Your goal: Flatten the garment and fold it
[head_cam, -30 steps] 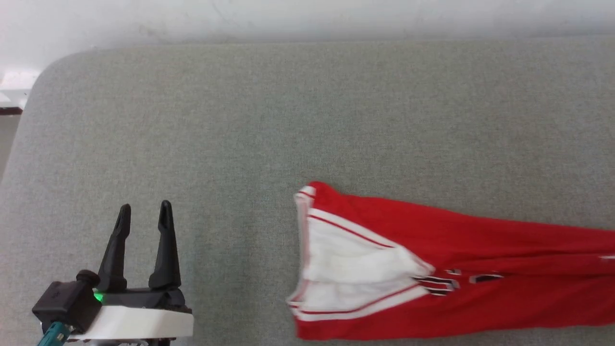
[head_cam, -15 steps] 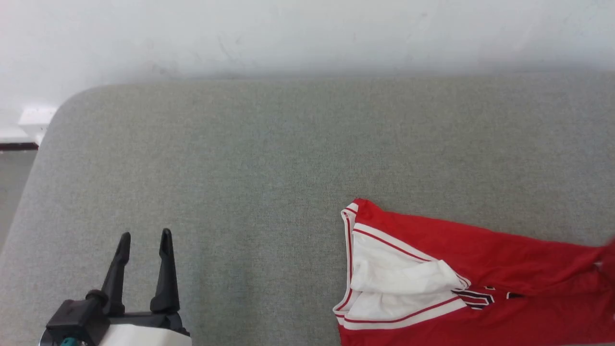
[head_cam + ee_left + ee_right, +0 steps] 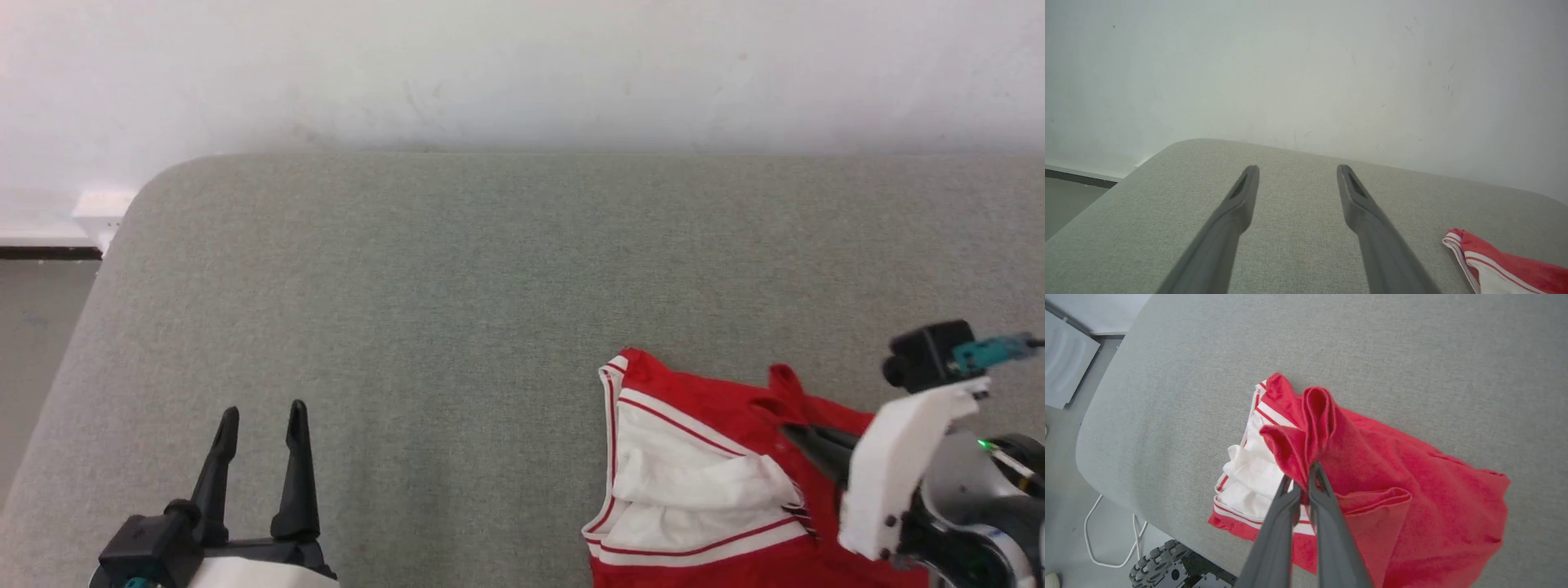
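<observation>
The garment (image 3: 710,400), place: lower right of the head view, on the grey padded surface (image 3: 408,327), its near part cut off by the bottom edge of the frame.
Long axis: about left to right in the head view; the end with the white sleeve and the red-and-white striped trim points to the left of the frame.
Shape: not flat; the white sleeve is crumpled, and in the right wrist view one red fold stands up from the cloth.
Right gripper (image 3: 1301,473): fingers narrow, pinching this raised red fold at the middle of the right wrist view.
Left gripper (image 3: 264,410): fingers wide apart with nothing between them, above the bare surface at the lower left of the head view, well apart from the garment.
Edges: the rounded corner of the surface is at the upper left of the head view; the white wall (image 3: 522,73) runs behind its far edge.
Open room: a broad bare area lies left of and above the garment.
Below the edge: in the lower left of the right wrist view, a white cable (image 3: 1106,539) lies on the floor.
</observation>
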`<state>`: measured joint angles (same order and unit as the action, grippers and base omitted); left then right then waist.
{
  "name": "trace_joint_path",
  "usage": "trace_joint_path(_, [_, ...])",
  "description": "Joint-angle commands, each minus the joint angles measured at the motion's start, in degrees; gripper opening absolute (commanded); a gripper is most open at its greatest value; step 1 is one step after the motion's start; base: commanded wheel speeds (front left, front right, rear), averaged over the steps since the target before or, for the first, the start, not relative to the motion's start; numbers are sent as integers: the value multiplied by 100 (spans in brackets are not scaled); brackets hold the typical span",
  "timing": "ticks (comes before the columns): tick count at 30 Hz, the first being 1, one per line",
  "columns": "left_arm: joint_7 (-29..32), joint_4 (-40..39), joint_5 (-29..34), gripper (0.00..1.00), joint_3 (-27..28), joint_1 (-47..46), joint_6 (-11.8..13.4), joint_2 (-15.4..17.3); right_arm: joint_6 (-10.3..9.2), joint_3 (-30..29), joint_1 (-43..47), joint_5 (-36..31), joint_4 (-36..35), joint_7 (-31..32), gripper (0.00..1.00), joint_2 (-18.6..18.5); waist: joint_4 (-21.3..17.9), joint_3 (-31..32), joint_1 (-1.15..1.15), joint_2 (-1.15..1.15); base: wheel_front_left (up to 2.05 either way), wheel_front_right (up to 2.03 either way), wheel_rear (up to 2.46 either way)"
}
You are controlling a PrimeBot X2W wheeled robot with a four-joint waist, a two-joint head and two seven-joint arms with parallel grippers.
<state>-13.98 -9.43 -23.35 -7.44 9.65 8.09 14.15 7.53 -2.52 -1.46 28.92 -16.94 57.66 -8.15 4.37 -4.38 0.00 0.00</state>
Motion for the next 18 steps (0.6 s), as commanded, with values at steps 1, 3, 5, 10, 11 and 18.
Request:
trace_joint_path(1, [-23, 24, -20, 100, 4, 58, -35, -9, -4, 60, -113, 41, -19, 23, 0, 23, 63, -33, 0, 0, 0, 0, 0])
trace_joint_path(3, [-26, 43, -49, 100, 1, 43, -57, -13, -4, 293, -295, 55, 42, 63, 0, 52, 129, -64, 0, 0, 0, 0, 0])
trace_joint_path(5, [-30, 67, -69, 100, -11, 20, -79, -19, -4, 494, -494, 36, 155, 86, 0, 26, 202, -103, 0, 0, 0, 0, 0])
trace_joint_path(10, [-45, 136, -101, 100, -51, -79, -127, -68, -4, 820, -886, -118, 670, 153, 0, -50, 387, -239, 0, 0, 0, 0, 0])
trace_joint_path(11, [-48, 151, -105, 100, -64, -107, -140, -81, -4, 866, -937, -177, 800, 176, 0, -77, 427, -276, 0, 0, 0, 0, 0])
trace_joint_path(18, [-69, 340, -106, 100, -192, -366, -245, -210, -4, 1121, -1138, -430, 1447, 113, 0, -144, 760, -507, 0, 0, 0, 0, 0])
